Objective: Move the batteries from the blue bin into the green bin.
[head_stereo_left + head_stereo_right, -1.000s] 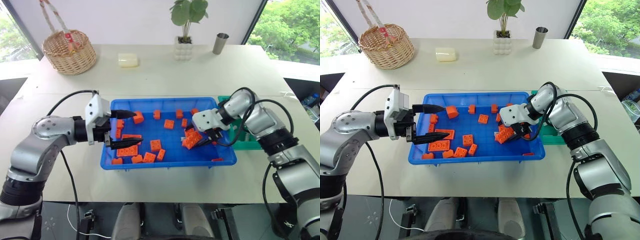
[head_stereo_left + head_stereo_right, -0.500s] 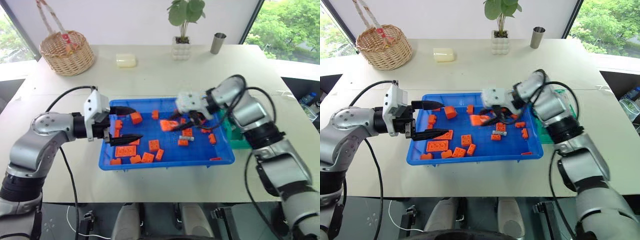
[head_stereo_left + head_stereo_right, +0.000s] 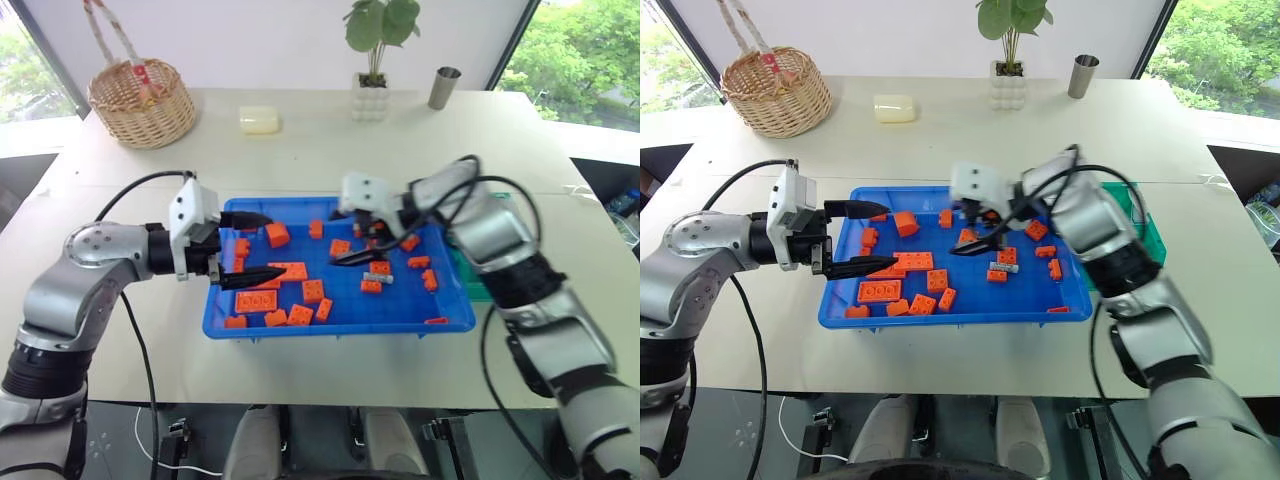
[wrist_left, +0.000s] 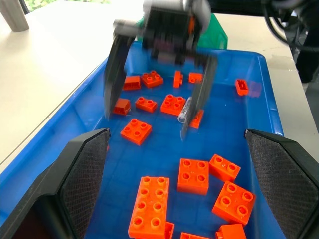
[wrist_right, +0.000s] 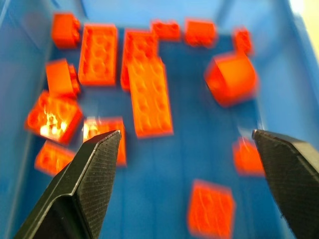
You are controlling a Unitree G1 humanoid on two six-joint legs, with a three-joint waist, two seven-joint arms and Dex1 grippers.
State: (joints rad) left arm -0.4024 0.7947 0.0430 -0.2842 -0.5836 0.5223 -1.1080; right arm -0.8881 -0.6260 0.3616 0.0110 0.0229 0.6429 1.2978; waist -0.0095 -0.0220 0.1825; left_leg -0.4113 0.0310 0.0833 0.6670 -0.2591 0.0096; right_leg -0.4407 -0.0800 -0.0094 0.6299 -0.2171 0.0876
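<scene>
Wide white desk (image 3: 300, 150), and on it the blue bin (image 3: 330, 322) strewn with orange bricks (image 3: 260, 301). Green bin (image 3: 1140, 225) sits just beside its right end. Left gripper (image 3: 258, 246) hangs over the bin's left side, fingers spread, empty. Right gripper (image 4: 157, 97) hovers mid-bin, jaws wide, holding nothing. One battery (image 3: 378, 277) lies among the bricks beneath it.

The right gripper (image 3: 978, 232) is lifting up and swinging leftward across the blue bin (image 3: 940, 315), away from the bin's right end near the green bin (image 3: 1143, 232) and toward its middle. Its fingers are spreading wide apart and holding nothing. The orange bricks (image 3: 1022, 250) it was pushing into as a heap are now lying scattered, uncovering a battery (image 3: 1004, 267) on the bin floor.
</scene>
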